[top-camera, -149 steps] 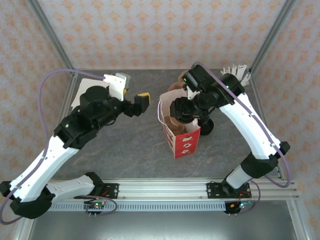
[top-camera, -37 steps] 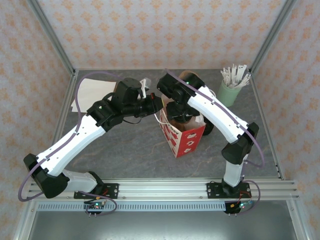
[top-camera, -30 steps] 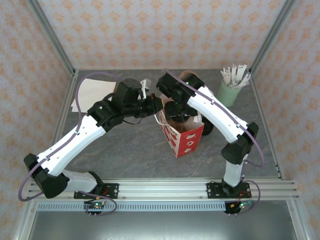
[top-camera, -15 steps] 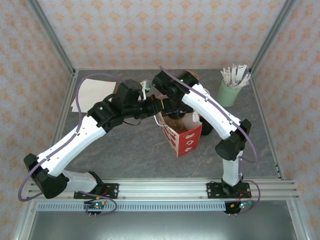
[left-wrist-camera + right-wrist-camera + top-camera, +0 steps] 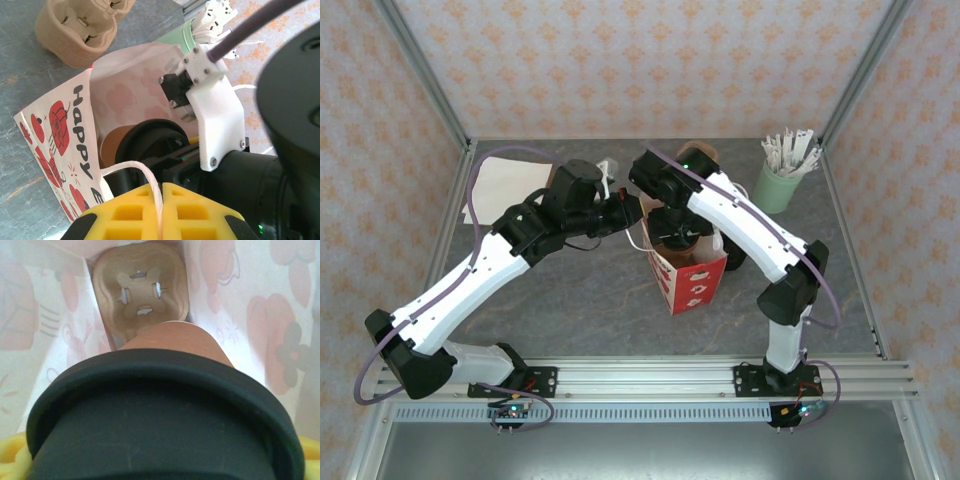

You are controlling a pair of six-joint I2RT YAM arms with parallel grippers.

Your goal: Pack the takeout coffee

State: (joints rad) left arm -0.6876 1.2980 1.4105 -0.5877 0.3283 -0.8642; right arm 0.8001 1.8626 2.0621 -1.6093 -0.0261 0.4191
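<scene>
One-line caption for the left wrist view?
Left end effector shut on the string handle of the bag; right arm reaches in with the takeout coffee.

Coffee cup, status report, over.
Left gripper shut on bag handle. Right gripper holding coffee cup inside bag. Pulp tray underneath.

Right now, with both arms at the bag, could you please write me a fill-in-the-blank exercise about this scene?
1. The left gripper is shut on the white string handle of the ____.
2. Inside it, the right gripper holds the takeout coffee above a brown pulp ____.
3. The green cup of sticks stands at the table's far ____ corner.
Missing words: bag; tray; right.
</scene>
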